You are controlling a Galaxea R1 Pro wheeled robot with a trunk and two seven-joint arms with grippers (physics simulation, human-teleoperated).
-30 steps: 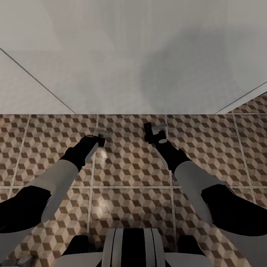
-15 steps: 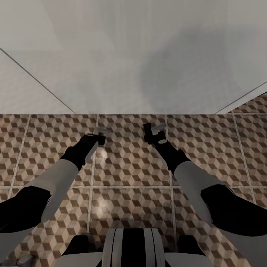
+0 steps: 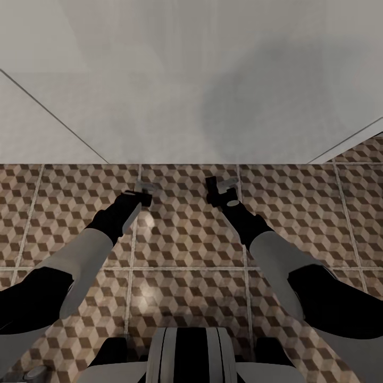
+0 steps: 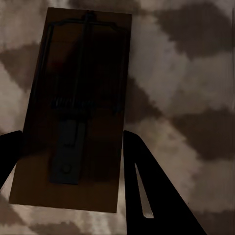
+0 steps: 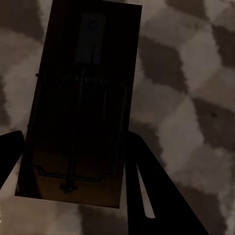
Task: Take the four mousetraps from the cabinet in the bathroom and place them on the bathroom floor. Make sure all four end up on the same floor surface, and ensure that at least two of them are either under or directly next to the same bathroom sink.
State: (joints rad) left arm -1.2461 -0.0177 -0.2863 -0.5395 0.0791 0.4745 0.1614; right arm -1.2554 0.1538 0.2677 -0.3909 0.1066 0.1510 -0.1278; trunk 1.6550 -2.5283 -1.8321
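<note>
Robot body: a white and black trunk sat at the near edge of the head view, with two arms in white and black sleeves reaching forward over the bathroom floor (image 3: 181,239).
Floor: large square tiles were printed with a brown, beige and white cube pattern, split by pale grout lines; the surface looked hard and faintly glossy.
Left gripper (image 3: 143,192): its dark fingers stood on either side of a mousetrap (image 4: 73,107), a flat brown wooden board with a dark wire spring and bar. The jaws appeared clenched on the board's long sides.
Right gripper (image 3: 222,187): it likewise straddled a second mousetrap (image 5: 81,103), equally flat and rectangular, its wire frame dark against the wood. Its jaws seemed to be grasping this board too.
Where the traps were: both hung over patterned tile, near the foot of the wall; whether they touched the floor could not be told.
Wall (image 3: 191,80): a smooth, faintly glossy pale grey plane rose beyond the tiles.
Step in hand: probably carrying or setting down two traps.
Next move: likely lowering until the boards lay flat, then releasing; no sink was visible, so nearness to one could not be judged.
</note>
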